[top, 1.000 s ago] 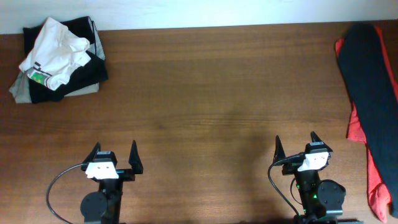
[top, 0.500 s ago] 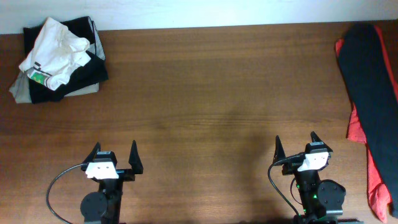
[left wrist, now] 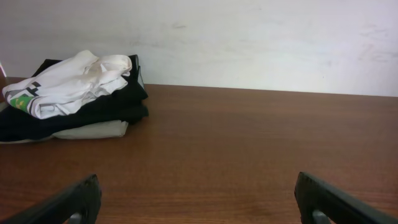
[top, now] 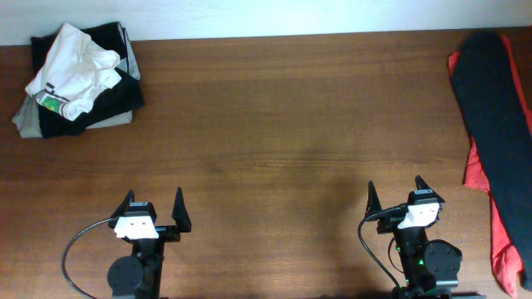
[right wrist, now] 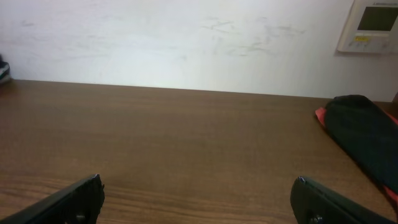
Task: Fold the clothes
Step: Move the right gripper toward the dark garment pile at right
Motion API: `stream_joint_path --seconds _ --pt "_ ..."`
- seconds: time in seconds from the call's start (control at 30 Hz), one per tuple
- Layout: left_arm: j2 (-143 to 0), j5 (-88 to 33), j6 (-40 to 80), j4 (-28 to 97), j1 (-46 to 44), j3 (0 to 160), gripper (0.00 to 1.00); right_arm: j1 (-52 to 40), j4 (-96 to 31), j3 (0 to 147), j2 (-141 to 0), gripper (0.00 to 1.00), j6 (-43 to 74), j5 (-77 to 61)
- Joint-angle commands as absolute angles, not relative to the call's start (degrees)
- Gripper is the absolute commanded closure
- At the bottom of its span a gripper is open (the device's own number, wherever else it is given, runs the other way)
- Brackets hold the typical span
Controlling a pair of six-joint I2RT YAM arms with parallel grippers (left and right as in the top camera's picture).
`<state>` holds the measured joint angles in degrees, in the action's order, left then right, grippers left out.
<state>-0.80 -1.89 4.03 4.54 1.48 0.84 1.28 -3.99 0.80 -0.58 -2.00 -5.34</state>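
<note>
Matt soft cloth clothes; smooth wood table

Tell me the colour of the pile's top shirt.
The top shirt is white, clearest in the left wrist view.

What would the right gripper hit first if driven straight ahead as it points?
The way looks free: only brown wooden table ahead of the right gripper, up to the white wall. The black cloth garment sits off to its right.
</note>
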Motion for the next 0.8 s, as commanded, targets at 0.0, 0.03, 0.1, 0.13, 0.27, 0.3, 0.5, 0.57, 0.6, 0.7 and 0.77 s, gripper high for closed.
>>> stream_joint_path --seconds 0.0,0.03,0.1,0.13,0.27,0.3,0.5,0.57,0.6,0.7,0.77 --pt "-0.7 -1.5 2.9 4.6 1.8 0.5 0.01 0.8 -3.2 0.3 -0.4 0.02 -2.3 -5.1" --pt "-0.7 -1.5 2.9 4.6 1.8 0.5 0.01 0.8 -2.1 0.3 -0.4 0.01 -2.2 -6.4" --pt "-0.7 -1.5 2.9 4.6 1.8 0.5 0.01 0.8 0.2 0.3 -0.4 0.01 1.8 -16.3" --pt "-0.7 -1.5 2.9 4.6 1.8 0.5 0.01 0.8 -0.6 0.3 -0.4 0.01 3.2 -20.4" --pt "-0.7 -1.5 2.9 4.6 1.8 0.5 0.01 0.8 3.6 0.3 -0.4 0.01 5.8 -31.4" --pt "-0.7 -1.5 2.9 4.6 1.8 0.5 0.01 0.8 6.6 0.3 -0.4 0.01 6.5 -33.8" --pt "-0.7 -1.5 2.9 4.6 1.8 0.5 0.01 0.8 21.0 0.5 -0.4 0.01 6.5 -27.8" --pt "-0.7 -1.5 2.9 4.6 1.8 0.5 0.01 0.8 21.9 2.5 -0.8 0.01 6.5 -20.2" --pt "-0.7 -1.5 2.9 4.6 1.8 0.5 0.01 0.8 21.9 3.8 -1.7 0.01 6.4 -15.5" --pt "-0.7 -1.5 2.9 4.6 1.8 0.5 0.01 0.8 21.9 10.2 -8.6 0.01 0.6 -5.6" --pt "-0.7 -1.5 2.9 4.6 1.8 0.5 0.01 0.8 21.9 15.4 -15.7 0.01 -3.1 -2.2"
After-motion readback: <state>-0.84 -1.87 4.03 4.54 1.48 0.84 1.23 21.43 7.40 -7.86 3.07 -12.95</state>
